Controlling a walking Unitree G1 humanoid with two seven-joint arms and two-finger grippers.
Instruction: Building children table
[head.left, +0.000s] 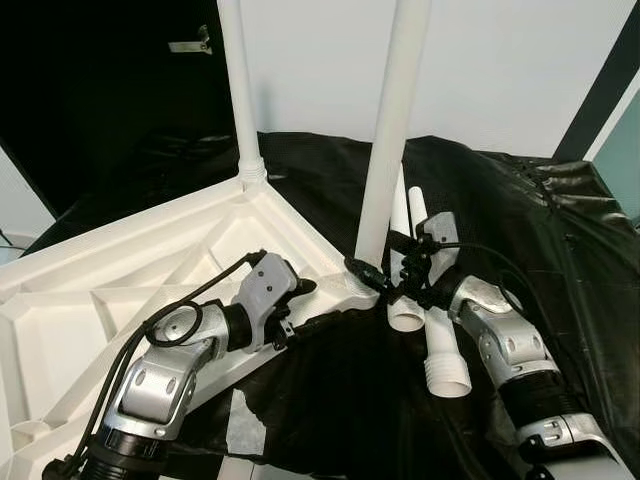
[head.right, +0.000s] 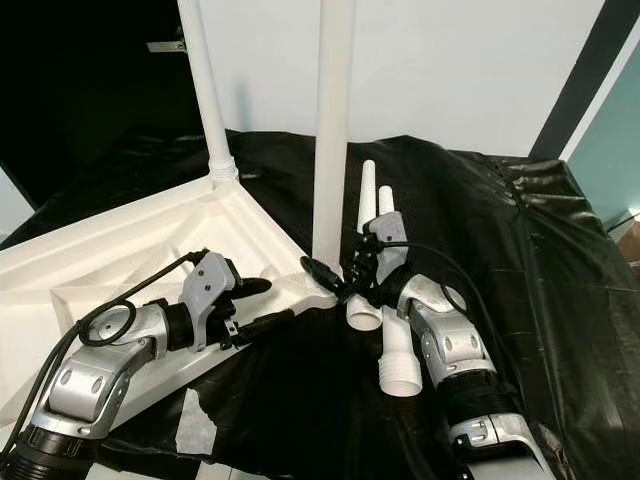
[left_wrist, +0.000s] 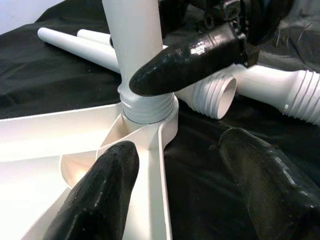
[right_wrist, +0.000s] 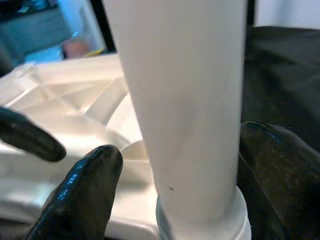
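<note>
The white tabletop (head.left: 120, 270) lies upside down on a black cloth. One white leg (head.left: 240, 100) stands in its far corner. A second leg (head.left: 392, 130) stands upright in the near corner socket (left_wrist: 150, 107). My right gripper (head.left: 385, 268) is open around the base of this leg. In the right wrist view one finger (right_wrist: 80, 195) sits a little off the leg (right_wrist: 185, 100), and the other finger (right_wrist: 275, 170) is close against it. My left gripper (head.left: 322, 302) hovers open at the tabletop's near edge, just beside that corner, with nothing between its fingers (left_wrist: 100, 195).
Two loose white legs (head.left: 405, 300) (head.left: 445, 360) lie side by side on the black cloth (head.left: 520, 220), right behind my right gripper, threaded ends toward me. A pale wall stands behind, and a dark area lies to the left.
</note>
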